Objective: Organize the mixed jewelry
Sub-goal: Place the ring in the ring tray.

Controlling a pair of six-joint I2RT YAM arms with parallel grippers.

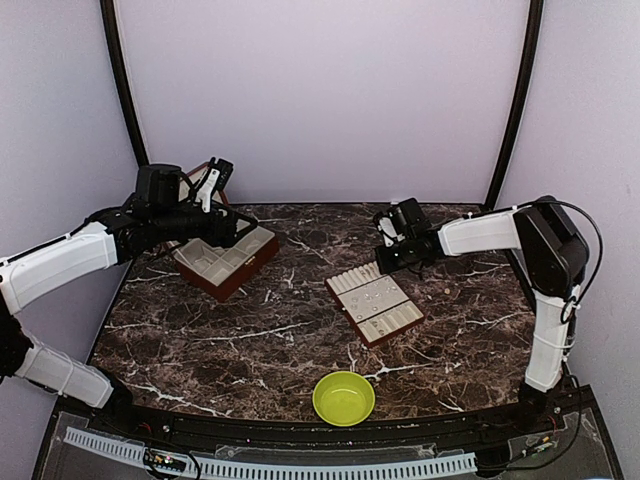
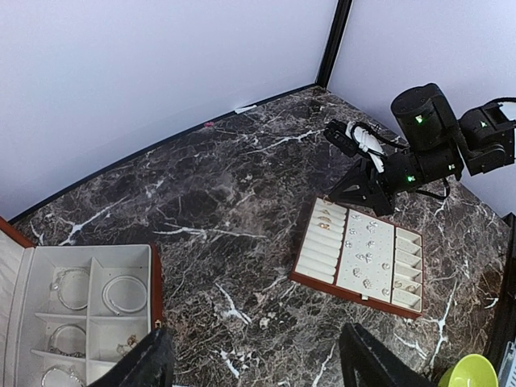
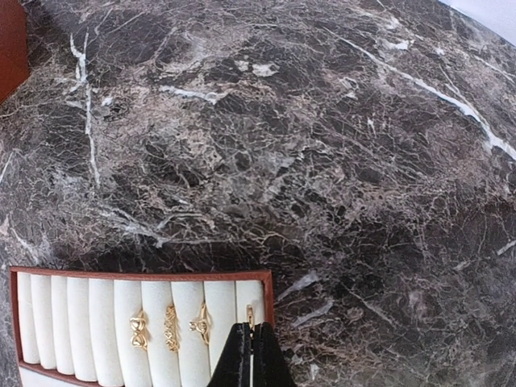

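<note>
Thin silvery-white wire hoops (image 2: 125, 294) lie flat, one or two to a compartment, in a red-brown hinged box with cream lining (image 2: 156, 282) at the far left of the dark marble table (image 2: 242, 185); the left gripper (image 2: 256, 343) hangs above the box's near edge with its fingers spread wide and nothing between them. Being round, the hoops have no long axis; their open faces point straight up. They look light, springy and slick, easily bent; a pinch across the wire at the rim seems best.

Right of centre sits a flat brown-edged tray with cream padded rows (image 3: 121, 272), skewed to the table's edge; small gold-coloured rings (image 3: 171, 326) stand on edge in the slots between the rows, and tiny pale bead-like pieces (image 2: 367, 258) dot its middle section. The right gripper (image 3: 251, 330) is at the tray's far corner, fingers pressed together; one more gold ring (image 3: 250, 314) stands at their very tips, upright in the last slot; whether it is pinched cannot be told. The rings seem tiny and slippery; only the exposed top arc offers a hold.
</note>
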